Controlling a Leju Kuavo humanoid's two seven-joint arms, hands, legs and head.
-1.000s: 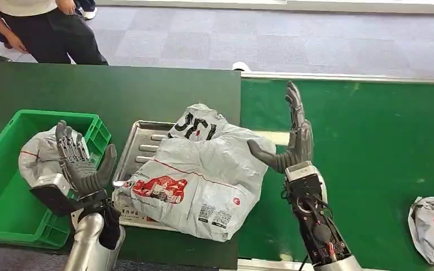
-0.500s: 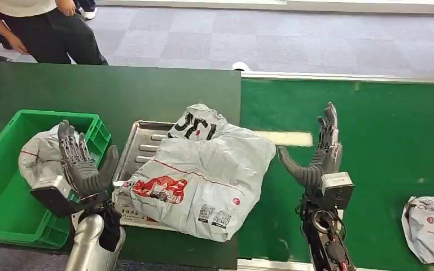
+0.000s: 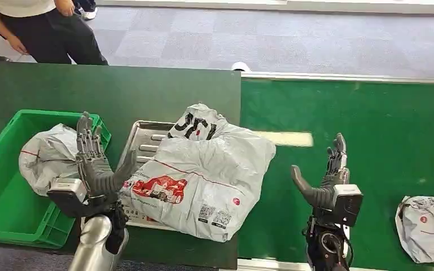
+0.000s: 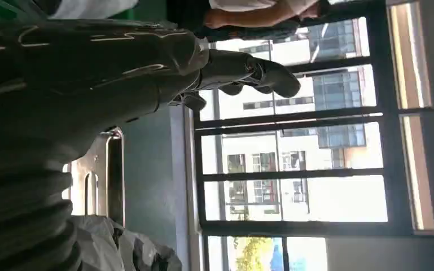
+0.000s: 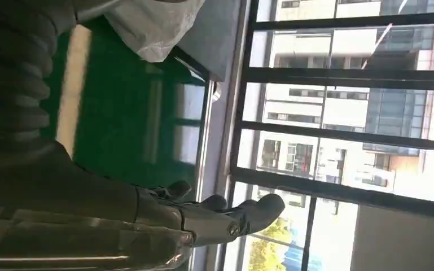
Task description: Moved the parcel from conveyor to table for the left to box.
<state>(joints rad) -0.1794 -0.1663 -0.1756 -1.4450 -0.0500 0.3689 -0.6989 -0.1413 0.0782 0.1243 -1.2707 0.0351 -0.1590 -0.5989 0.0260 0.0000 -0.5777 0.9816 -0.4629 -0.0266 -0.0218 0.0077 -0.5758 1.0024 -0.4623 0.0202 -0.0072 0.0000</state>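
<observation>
- I've got the big grey plastic mailer parcel with the red print [image 3: 200, 178] sitting in the centre of the head view, lying on the ribbed silver metal tray [image 3: 141, 145] on the dark green table [image 3: 107, 90]. Its right edge hangs past the table's edge towards the bright green conveyor belt [image 3: 372, 130].
- My left hand [image 3: 93, 169] is up at the lower left of the frame, fingers straight and spread, thumb reaching towards the parcel's left edge. It holds nothing. From here I can't quite tell whether the thumb touches the plastic or sits just beside it.
- My right hand [image 3: 330, 180] is at the lower right, over the belt, palm turned towards the parcel, fingers upright and apart, empty, and clear of the parcel.
- The left wrist view shows that hand [image 4: 118, 73] against bright windows, with the tray [image 4: 104, 180] and crumpled grey plastic [image 4: 118, 248] beside it.
- The right wrist view shows my right hand [image 5: 163, 217] with fingers extended over the belt [image 5: 130, 113], and a corner of the parcel [image 5: 152, 25] at the table's edge.
- At the left of the head view stands a green plastic crate [image 3: 11, 192] holding a smaller grey bagged parcel [image 3: 48, 155].
- Another grey bagged parcel [image 3: 426, 228] lies on the belt at the lower right edge.
- A person in dark trousers [image 3: 51, 34] stands behind the table, upper left.
</observation>
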